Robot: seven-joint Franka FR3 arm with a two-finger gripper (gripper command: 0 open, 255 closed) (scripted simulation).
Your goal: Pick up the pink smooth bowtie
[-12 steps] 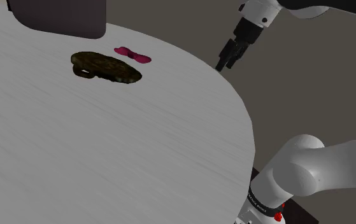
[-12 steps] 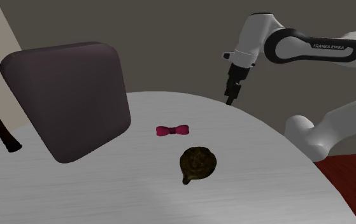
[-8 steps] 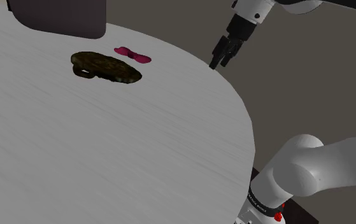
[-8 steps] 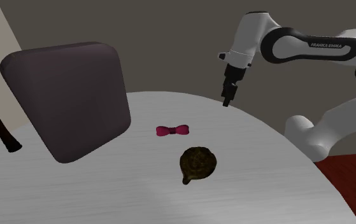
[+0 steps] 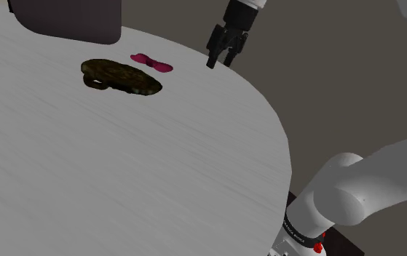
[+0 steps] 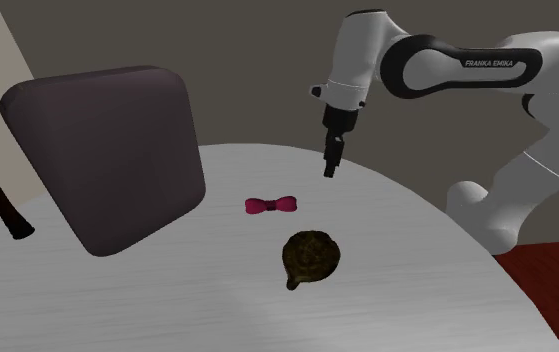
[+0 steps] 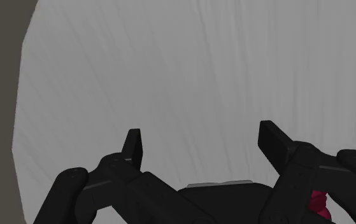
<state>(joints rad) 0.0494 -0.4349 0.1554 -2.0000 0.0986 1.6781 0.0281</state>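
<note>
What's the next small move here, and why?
Probably shift the gripper toward the shoulder view's left until it is over the pink bowtie. It hangs open above the table, short of the bowtie, with bare table between its fingers.

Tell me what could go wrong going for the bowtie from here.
1. The pink bowtie lies flat on the table; the open gripper may scrape the tabletop or close above it.
2. The brown lumpy object sits close beside the bowtie; a spread finger could nudge it.
3. In the wrist view the bowtie is mostly hidden behind a finger, so alignment is hard to judge.
</note>
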